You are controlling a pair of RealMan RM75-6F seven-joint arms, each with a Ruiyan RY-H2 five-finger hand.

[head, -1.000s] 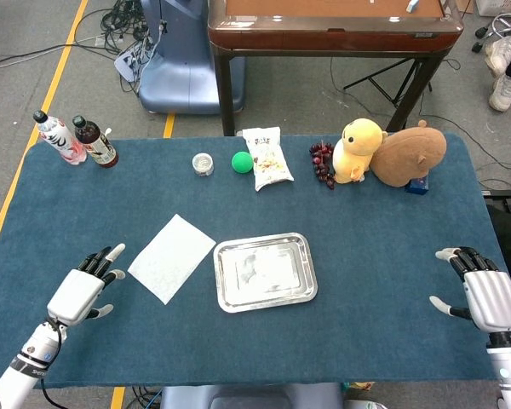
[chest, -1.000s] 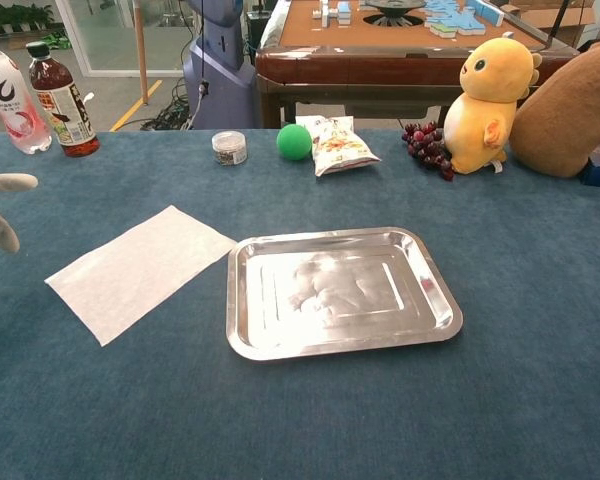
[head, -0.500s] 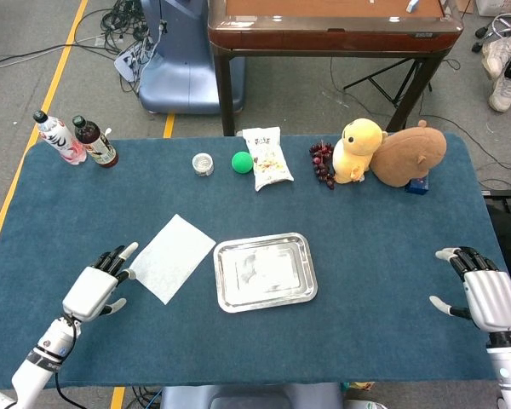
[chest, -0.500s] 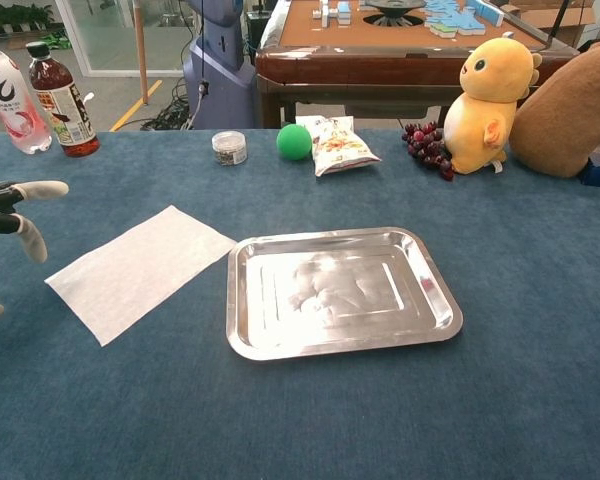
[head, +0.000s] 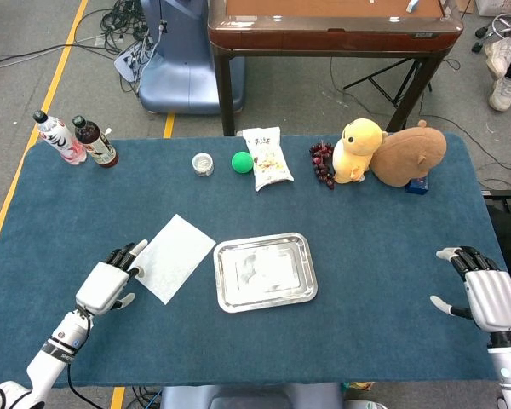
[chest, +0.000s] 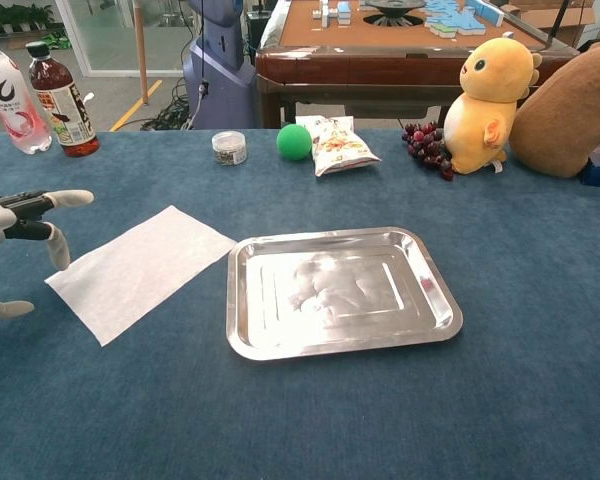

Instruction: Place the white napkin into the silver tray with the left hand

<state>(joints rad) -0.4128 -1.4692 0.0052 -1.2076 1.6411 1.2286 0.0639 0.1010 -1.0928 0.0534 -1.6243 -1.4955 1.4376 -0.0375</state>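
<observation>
Item: left hand — we note that over the last second it has travelled rightward across the counter toward the napkin; it started just short of the sheet, and its fingertips are now at the near-left edge. In the chest view the hand comes in from the left border, one finger hanging just over the napkin's left corner. We judge this as the reach nearly finished; the grasp itself is not yet made.

Item: state of the left hand — fingers spread wide, nothing held. Whether a fingertip already touches the paper, we cannot tell.

Item: napkin — lies flat and unmoved on the blue cloth, just left of the tray, one corner close to the tray's rim but outside it. The tray holds nothing.

Item: right hand — unchanged, fingers apart, empty, held above the far right of the counter.

Remaining for the task, in our judgement: pinch the edge, lift, carry right, release in the tray.
</observation>
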